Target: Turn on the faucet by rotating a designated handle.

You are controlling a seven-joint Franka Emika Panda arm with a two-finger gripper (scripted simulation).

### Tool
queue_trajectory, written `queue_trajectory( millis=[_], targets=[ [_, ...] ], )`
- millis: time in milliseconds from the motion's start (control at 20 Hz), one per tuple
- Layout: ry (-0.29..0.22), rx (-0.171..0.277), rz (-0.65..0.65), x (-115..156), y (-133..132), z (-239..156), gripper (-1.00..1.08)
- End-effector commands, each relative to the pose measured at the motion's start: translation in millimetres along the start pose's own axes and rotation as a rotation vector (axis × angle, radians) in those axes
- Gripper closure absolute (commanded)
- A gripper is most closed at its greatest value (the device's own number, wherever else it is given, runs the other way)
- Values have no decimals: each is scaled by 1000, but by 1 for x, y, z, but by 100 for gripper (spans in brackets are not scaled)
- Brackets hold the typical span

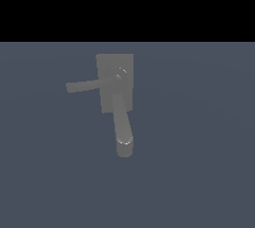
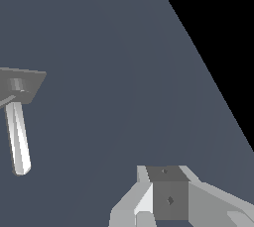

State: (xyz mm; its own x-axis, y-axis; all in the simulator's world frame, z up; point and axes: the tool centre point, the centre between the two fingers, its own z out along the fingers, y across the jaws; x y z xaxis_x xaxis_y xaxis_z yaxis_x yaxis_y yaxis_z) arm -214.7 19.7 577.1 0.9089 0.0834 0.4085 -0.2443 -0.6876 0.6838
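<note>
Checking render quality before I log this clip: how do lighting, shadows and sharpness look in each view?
Exterior view: dim and flat, the faucet barely brighter than the floor, no cast shadows, a small highlight on the spout tip, a black band across the top, soft edges on the handle. Wrist view: crisper, a bar lit much brighter, the gripper cropped at the frame edge.

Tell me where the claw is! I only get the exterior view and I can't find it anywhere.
Observer: The wrist view shows part of the claw. It is apart from the faucet, with floor showing between them.
Operator: Is it touching the handle?
Observer: No. In the wrist view it touches nothing.
Operator: Is it open or shut?
Observer: I cannot tell. The picture's edge cuts off its fingertips.
</note>
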Motion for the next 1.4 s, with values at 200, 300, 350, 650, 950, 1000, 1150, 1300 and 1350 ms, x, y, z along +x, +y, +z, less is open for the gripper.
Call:
queue_trajectory(
  millis=[200,300,350,650,950,1000,1150,1300,1350],
  targets=[
    [145,-247,-3,17,3,-35,108],
    [190,-321,-9,22,1,-47,108],
    [213,-358,-12,25,0,-53,108],
    [352,-573,-49,40,-16,-88,108],
    [493,-776,-113,54,-47,-120,108],
    [516,-808,-126,56,-53,-124,108],
    [586,-903,-172,62,-75,-137,108],
    [654,-992,-227,68,-99,-146,108],
    [677,-1021,-247,70,-108,-148,108]
  ],
)
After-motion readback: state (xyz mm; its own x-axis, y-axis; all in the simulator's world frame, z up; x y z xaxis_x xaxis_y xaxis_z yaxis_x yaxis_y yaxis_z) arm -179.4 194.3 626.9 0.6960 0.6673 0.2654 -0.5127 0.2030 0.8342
